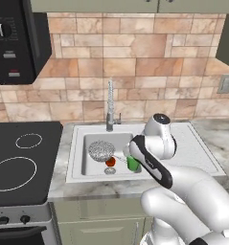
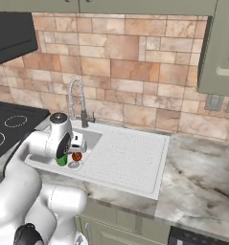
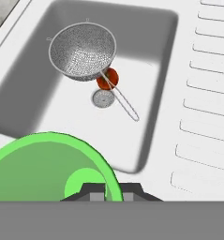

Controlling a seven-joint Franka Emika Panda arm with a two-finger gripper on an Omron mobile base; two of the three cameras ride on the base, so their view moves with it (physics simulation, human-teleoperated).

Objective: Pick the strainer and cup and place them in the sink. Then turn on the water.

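Now the gripper [image 3: 106, 190] is clamping the rim of the green cup [image 3: 48, 166] and holding it over the sink [image 3: 155, 56]. The strainer [image 3: 83, 51] is lying inside the basin, its wire handle crossing a small red ball [image 3: 108, 78] just beside the drain [image 3: 103, 98].

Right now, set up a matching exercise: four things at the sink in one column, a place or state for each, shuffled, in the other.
Things:
1. strainer
2. cup
3. red ball
4. faucet

Places or states:
A. upright behind the basin
B. held by the shut end effector over the sink
C. lying in the basin, handle over the ball
D. on the basin floor beside the drain

Pairs: 1-C, 2-B, 3-D, 4-A
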